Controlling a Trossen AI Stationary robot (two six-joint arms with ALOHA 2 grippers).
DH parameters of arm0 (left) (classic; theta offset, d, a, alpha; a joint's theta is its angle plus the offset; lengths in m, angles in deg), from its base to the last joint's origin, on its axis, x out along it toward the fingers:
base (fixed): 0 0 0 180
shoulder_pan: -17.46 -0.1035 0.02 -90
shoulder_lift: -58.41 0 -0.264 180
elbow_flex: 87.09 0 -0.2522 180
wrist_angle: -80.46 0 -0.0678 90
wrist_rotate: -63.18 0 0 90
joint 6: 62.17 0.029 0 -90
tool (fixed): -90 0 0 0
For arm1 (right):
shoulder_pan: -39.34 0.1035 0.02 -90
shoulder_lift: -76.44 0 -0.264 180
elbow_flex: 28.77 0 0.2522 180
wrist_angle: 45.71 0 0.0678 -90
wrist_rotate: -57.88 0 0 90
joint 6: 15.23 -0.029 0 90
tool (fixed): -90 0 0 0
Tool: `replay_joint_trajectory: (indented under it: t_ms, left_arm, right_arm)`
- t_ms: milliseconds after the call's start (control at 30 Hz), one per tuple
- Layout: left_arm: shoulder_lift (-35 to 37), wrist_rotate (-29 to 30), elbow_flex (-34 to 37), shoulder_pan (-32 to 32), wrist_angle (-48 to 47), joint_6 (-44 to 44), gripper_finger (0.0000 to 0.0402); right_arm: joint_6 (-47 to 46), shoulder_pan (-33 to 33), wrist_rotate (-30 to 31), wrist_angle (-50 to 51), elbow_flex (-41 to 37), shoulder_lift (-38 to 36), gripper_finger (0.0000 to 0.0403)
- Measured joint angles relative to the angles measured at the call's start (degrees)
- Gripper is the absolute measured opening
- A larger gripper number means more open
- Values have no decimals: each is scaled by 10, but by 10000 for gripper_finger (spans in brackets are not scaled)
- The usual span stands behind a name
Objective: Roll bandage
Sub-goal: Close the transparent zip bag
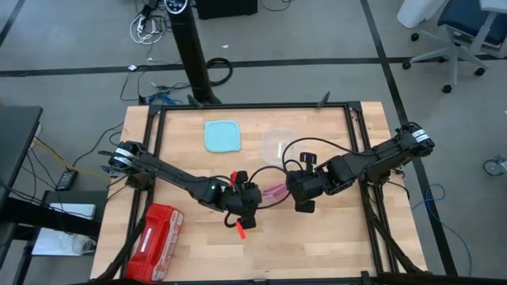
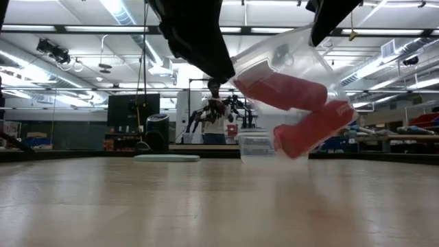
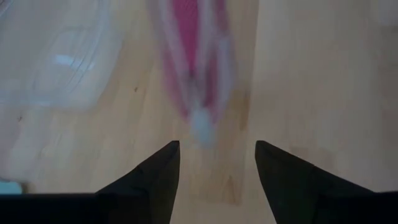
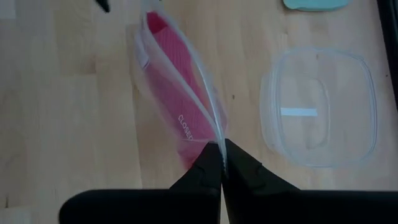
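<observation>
The dusky pink-red bandage (image 2: 288,92) sits inside a clear zip bag (image 2: 302,48), which hangs above the table's middle between my two grippers. It also shows in the high view (image 1: 276,191) and the right wrist view (image 4: 174,81). My right gripper (image 4: 221,146) is shut on the bag. My left gripper (image 3: 217,149) is open on the bag's left side. The bag's end (image 3: 200,124) lies just ahead of its fingertips, not between them. My right gripper pinches the clear bag's zip edge (image 4: 214,134) between its two fingers, at one end of that edge. The bag is lifted clear of the table and hangs tilted, with the bandage (image 2: 315,127) sagging in its lower part.
A small bright red tab hangs from my left gripper (image 1: 249,198). A red plastic case (image 1: 154,231) lies at the near left. A light blue lid (image 1: 222,134) and a clear container (image 1: 279,145) lie toward the far edge. A person (image 2: 218,116) stands in the room beyond.
</observation>
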Motion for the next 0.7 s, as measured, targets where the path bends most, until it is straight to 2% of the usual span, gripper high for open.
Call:
replay_joint_trajectory:
  t_ms: [200,300,400,633,700]
  left_arm:
    - [0,11,0,4,14,5,211]
    - [0,19,0,4,14,7,191]
    - [-1,26,0,4,17,18,149]
    - [-2,30,0,2,14,36,22]
    - [-2,32,0,2,6,43,12]
  right_arm:
    - [0,-1,0,0,0,0,0]
    - [1,-1,1,-1,0,0,0]
    - [2,-1,1,-5,0,0,0]
    - [5,-1,1,-11,0,0,0]
    - [5,-1,1,-10,0,0,0]
